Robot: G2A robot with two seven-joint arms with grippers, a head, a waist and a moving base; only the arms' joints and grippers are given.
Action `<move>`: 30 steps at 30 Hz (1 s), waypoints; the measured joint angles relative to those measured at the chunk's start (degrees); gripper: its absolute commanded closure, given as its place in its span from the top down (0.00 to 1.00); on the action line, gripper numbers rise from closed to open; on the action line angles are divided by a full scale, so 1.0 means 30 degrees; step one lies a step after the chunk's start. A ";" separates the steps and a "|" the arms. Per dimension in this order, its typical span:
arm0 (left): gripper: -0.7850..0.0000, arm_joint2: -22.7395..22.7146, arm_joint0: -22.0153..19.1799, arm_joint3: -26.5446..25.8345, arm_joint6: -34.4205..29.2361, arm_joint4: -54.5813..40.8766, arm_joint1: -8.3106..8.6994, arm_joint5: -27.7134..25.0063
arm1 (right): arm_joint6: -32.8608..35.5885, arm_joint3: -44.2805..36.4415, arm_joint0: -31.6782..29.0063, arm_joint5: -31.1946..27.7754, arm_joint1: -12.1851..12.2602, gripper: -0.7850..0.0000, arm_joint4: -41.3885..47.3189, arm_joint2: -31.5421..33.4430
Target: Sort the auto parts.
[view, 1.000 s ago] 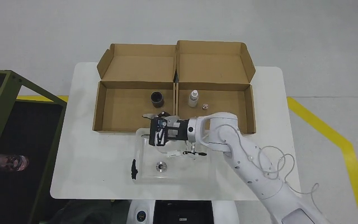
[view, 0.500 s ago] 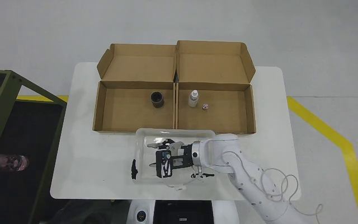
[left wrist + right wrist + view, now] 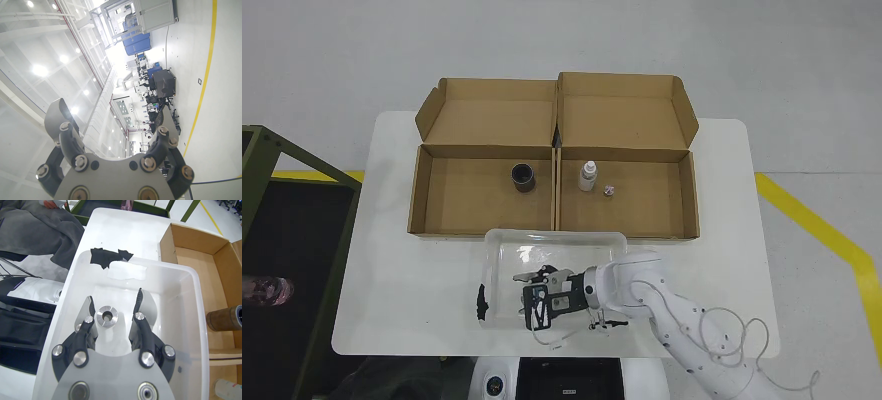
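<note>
Top view: the right gripper (image 3: 530, 298) is over the clear plastic bin (image 3: 557, 234), which stands on the white table (image 3: 392, 250). Its fingers are spread. A scrap of black tape (image 3: 481, 300) sits on the bin's rim just past the fingertips. Off to the gripper's side, beyond the bin's far rim, two open cardboard boxes stand against each other. The one nearer the fingertip end (image 3: 457, 205) holds a brown cylinder (image 3: 523, 178). The other box (image 3: 652, 200) holds a small white bottle (image 3: 588, 176), with a small metal part (image 3: 609, 189) just beside it.

Left wrist view: the left gripper (image 3: 111, 108) points up into the hall. Its fingers are wide apart and nothing is between them. Ceiling lights show beyond the tips.

Right wrist view: the right gripper (image 3: 115, 294) is released, with a metal ring (image 3: 107, 318) still below and beyond its fingers. The ring lies flat on the bin's floor with its hole facing up. It shows much nearer one finger than the other. Ahead of the fingertips, the bin's end wall carries the torn black tape (image 3: 105, 256) and a white label (image 3: 126, 272). To the gripper's side, past the bin's long rim (image 3: 196, 306), lies a cardboard box (image 3: 217, 256) with the brown cylinder (image 3: 221, 321) in it.
</note>
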 measured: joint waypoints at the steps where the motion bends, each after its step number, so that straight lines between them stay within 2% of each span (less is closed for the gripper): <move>1: 1.00 0.0000 0.0000 0.0000 0.0000 0.0000 0.0000 0.0000 | -0.0021 0.0114 0.0012 0.0036 0.0013 0.53 -0.0070 -0.0033; 13: 1.00 0.0000 0.0000 0.0000 0.0000 0.0000 0.0000 0.0000 | -0.0421 0.1354 0.0332 0.0357 0.0138 0.55 -0.0424 -0.0345; 30: 1.00 0.0000 0.0000 0.0000 0.0000 0.0000 0.0000 0.0000 | -0.0904 0.2614 0.0935 0.1078 0.0065 0.50 -0.0655 -0.1391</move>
